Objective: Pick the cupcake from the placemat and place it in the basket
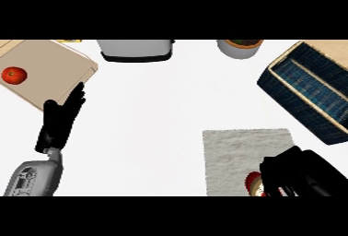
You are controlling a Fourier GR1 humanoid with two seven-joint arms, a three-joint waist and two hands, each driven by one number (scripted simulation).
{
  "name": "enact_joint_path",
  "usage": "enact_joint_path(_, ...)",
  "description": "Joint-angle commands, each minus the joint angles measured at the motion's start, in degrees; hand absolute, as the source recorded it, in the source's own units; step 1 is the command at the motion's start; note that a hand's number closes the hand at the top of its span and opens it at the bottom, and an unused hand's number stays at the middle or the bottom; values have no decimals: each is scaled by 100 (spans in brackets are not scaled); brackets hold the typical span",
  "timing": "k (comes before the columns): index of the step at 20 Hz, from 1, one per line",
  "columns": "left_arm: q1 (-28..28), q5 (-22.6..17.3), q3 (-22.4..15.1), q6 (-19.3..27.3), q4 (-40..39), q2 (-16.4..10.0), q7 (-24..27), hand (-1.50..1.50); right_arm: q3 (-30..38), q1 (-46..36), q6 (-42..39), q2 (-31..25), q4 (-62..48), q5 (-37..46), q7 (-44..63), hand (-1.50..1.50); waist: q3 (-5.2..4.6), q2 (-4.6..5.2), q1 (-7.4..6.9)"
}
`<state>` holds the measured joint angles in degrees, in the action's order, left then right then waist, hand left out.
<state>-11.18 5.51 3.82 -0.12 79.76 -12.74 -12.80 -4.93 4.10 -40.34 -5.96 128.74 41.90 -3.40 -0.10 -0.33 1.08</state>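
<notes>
At the upper left of the frame you have a tan cutting board (pixel 51 64) with a red tomato (pixel 14 74) lying near its left edge; just below the board's lower right side the left hand (pixel 61 120) is open, its fingers straight and pointing up toward the board, holding nothing; its grey forearm (pixel 34 177) comes in from the lower left corner. The white counter (pixel 156 115) is bare through the middle of the frame. Along the top edge, left of centre, you see a grey appliance (pixel 134 50) cut off by the frame; further right along the same edge stands a pale pot (pixel 240 48), also cut off. Lower down, right of centre, a light grey placemat (pixel 234 156) lies flat on the counter; the cupcake (pixel 254 184) sits on its lower right part, at the frame's bottom edge, only its red and cream left side showing. The right hand (pixel 299 173) covers the rest of it, fingers curled down round the cupcake. At the upper right you have the dark blue woven basket (pixel 292 108), set at an angle, well apart from the cupcake and just beyond the placemat's upper right corner.
</notes>
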Motion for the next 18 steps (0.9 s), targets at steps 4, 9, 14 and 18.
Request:
enact_joint_path(4, -53, 27, -70, -20, 135, 26, -121, 0, 1163, -1041, -782, 582, 1087, -1902, 1885, 150, -10, 7, -60)
enact_joint_path(9, 157, 35, -126, -51, 290, 53, -43, 0, 1697, -2243, -684, 592, 799, -2571, 3186, 150, -16, -25, -110)
enact_joint_path(14, 60, 182, -170, 83, 50, 135, -26, 0, 2212, -3741, -614, 205, 343, -3267, 4506, 150, -19, -20, -32)
enact_joint_path(18, 38, 93, -141, -34, 144, 77, -145, 0, 2884, -4965, -528, -826, -535, -3607, 5062, 150, -11, -25, -65)
